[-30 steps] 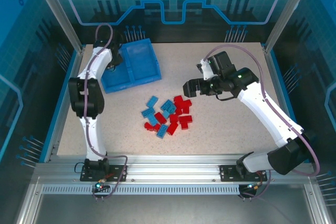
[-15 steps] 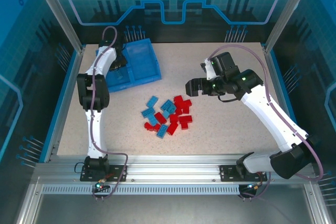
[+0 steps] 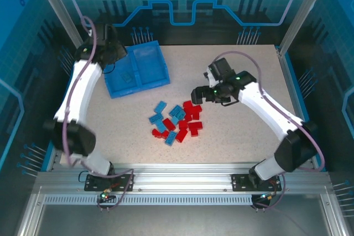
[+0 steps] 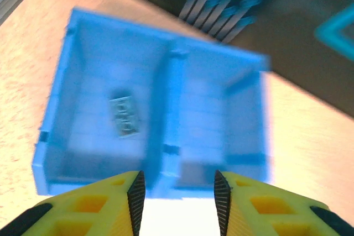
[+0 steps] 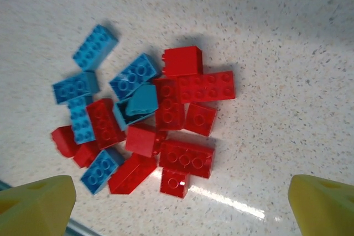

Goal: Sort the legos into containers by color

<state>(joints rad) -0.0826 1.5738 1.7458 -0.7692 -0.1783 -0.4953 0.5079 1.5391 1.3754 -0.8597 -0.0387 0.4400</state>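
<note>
Your left gripper [image 4: 177,192] hovers slightly open and empty over the tray [image 4: 167,92] holding one blue brick [image 4: 124,115], while your right gripper [image 5: 178,205] gapes wide above the brick pile [image 5: 166,109].

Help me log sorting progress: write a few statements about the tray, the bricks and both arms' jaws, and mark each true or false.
1. The tray's left compartment holds one light blue brick. True.
2. Its right compartment holds red bricks. False: it is empty.
3. The right arm has its jaws wide apart near the pile. True.
4. The left arm grips a brick in its jaws. False: the jaws stand apart with nothing between them, above the tray.
5. Every brick in the pile is red. False: red and blue lie mixed.
</note>
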